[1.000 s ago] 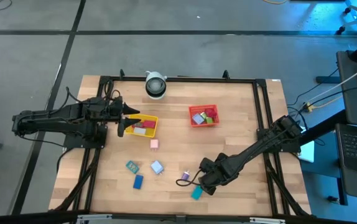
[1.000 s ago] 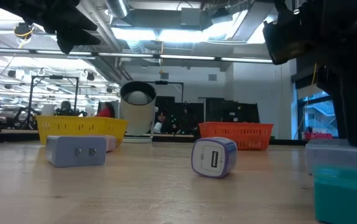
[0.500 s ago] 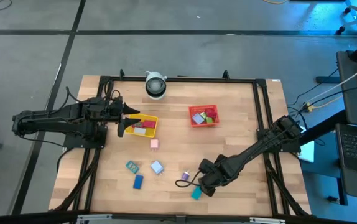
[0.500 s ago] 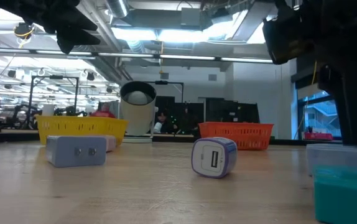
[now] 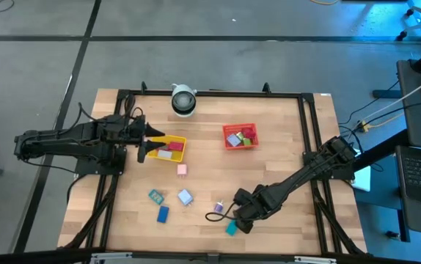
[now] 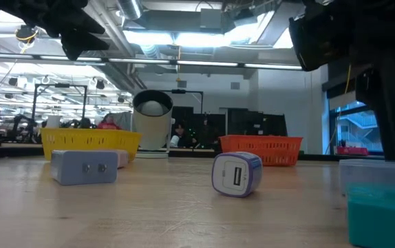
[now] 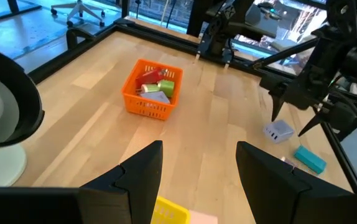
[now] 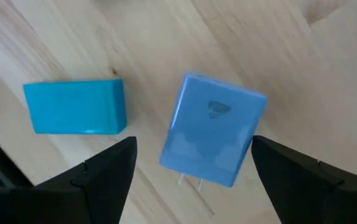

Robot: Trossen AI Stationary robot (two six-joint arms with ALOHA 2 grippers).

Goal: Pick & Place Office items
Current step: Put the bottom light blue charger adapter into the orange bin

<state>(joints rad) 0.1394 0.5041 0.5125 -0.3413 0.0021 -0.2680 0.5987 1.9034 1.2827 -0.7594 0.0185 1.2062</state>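
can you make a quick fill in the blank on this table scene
1. The right end effector hangs open over a ____ charger.
2. Beside that charger lies a ____ block.
3. The left end effector hovers at the ____ tray.
4. The red tray holds ____ items, not none.

Missing words: blue; teal; yellow; several

No text can be read; the blue charger (image 8: 213,137) bears perhaps a faint logo.
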